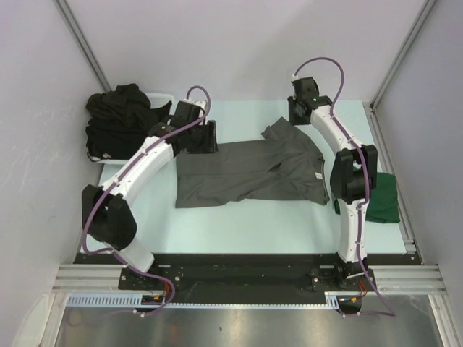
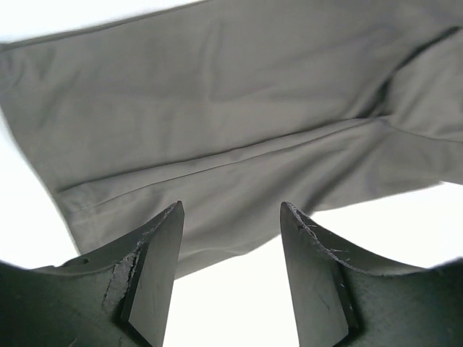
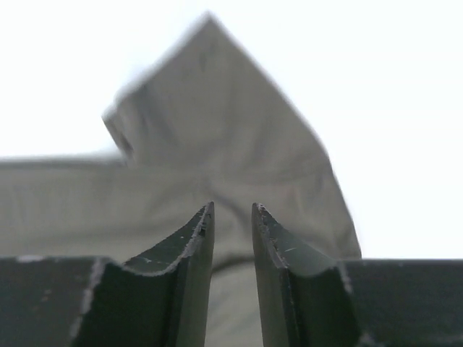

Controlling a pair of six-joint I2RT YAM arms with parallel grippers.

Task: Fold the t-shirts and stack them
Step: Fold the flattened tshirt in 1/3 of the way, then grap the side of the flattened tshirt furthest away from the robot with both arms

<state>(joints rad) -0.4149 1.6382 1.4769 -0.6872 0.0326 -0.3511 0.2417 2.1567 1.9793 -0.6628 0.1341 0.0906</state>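
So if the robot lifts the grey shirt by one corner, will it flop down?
Probably yes: the grey shirt lies limp and creased, folded over on itself. It would likely slide easily too, since the table looks smooth.

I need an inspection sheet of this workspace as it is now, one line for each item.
Surface: pale table, no spill seen.
Job's things: grey t-shirt spread at centre, partly folded; green t-shirt at the right edge; black t-shirts heaped far left.
Clutter: white basket holding the black heap.
End effectors: left end effector open above the grey t-shirt; right end effector slightly open, nothing held.
Cables: purple cables loop above both arms, clear of the cloth.
Surroundings: grey walls on three sides.
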